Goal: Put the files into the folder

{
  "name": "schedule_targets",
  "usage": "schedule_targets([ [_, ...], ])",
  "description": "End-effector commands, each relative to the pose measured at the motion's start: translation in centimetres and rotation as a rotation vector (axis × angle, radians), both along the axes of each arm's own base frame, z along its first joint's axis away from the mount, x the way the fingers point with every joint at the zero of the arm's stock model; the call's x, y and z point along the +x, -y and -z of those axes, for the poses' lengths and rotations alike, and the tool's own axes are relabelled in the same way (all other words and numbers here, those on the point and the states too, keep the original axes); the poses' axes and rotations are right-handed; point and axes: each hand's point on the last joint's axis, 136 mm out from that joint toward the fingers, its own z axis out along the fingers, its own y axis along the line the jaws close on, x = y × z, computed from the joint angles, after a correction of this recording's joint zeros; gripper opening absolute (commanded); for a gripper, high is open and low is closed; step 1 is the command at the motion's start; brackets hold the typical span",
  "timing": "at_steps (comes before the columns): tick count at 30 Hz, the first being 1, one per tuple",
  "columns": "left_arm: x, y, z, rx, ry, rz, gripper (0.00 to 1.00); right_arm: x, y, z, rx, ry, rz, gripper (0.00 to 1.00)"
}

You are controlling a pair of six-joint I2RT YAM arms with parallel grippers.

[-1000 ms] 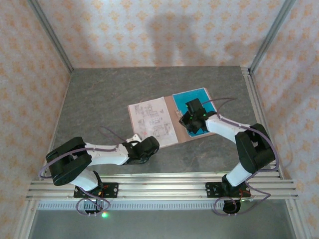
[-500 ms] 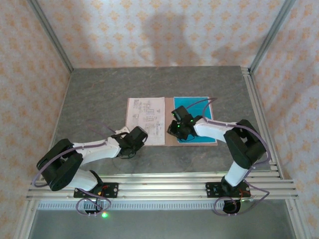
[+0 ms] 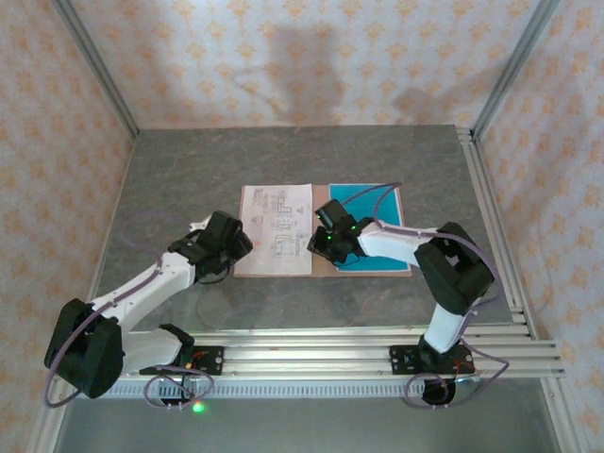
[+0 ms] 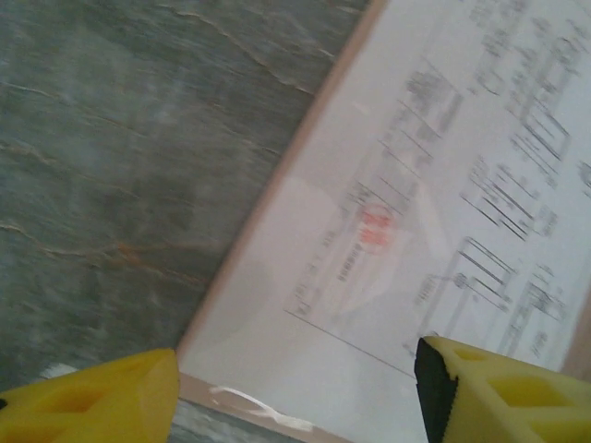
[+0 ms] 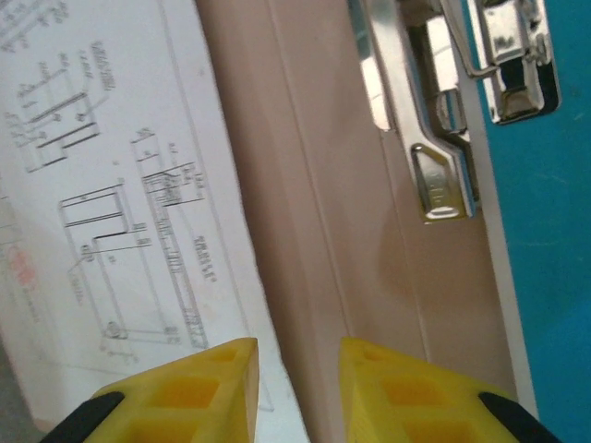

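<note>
Open flat on the tabletop [image 3: 189, 179]: the folder [image 3: 319, 196], with the white sheet [image 3: 276, 226] on its left panel and the teal sheet [image 3: 344, 193] on its right panel, beside a metal clip [image 5: 434, 175]. At the folder's near left corner, the left end effector [image 4: 295, 406], fingers spread wide, gripping nothing. Over the folder's spine, the right end effector [image 5: 297, 365], fingers a narrow gap apart; cannot tell whether pinching the white sheet's edge or merely hovering.

Likely left to do: closing the cover. Main risk: lifting the left panel by that corner and tipping the loose white sheet towards the spine or out past the folder's near edge. Also possible: catching sheet without card, or card without sheet, given both edges so close together. Further risk at the spine: dragging or creasing paper through any sideways pull with fingers down, or blocking the closing panel.
</note>
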Motion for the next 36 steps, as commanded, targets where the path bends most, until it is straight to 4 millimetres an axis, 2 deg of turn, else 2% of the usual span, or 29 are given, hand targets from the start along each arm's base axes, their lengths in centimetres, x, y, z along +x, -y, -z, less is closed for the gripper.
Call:
schedule_targets([
  [1,-0.8,-0.1,1.6,-0.017,-0.075,0.123,0.7,0.5,-0.4,0.0,-0.012,0.012,0.004,0.29],
  [7,-0.4,0.1,3.4,-0.046,-0.108,0.149,0.71,0.3,0.0,1.3,-0.041,-0.012,0.005,0.3],
  [13,0.2,0.3,3.7,-0.054,-0.093,0.154,0.73,-0.9,1.2,3.7,-0.086,-0.056,0.02,0.34],
  [19,0.4,0.1,3.9,-0.049,-0.093,0.154,0.74,-0.9,1.5,3.0,-0.093,-0.038,0.012,0.36],
  [24,1.2,-0.2,3.6,-0.058,-0.084,0.154,0.76,-1.3,2.0,3.6,-0.098,-0.06,-0.001,0.37],
  [26,1.7,-0.1,3.4,-0.063,-0.076,0.164,0.76,-1.1,1.5,2.8,-0.058,-0.03,-0.014,0.4],
  [33,2.2,0.3,3.5,-0.073,-0.085,0.186,0.75,0.9,-1.3,-4.1,0.069,0.108,-0.091,0.44],
  [36,2.2,0.3,3.5,-0.074,-0.085,0.184,0.75,0.9,-1.2,-5.1,0.069,0.11,-0.092,0.44],
])
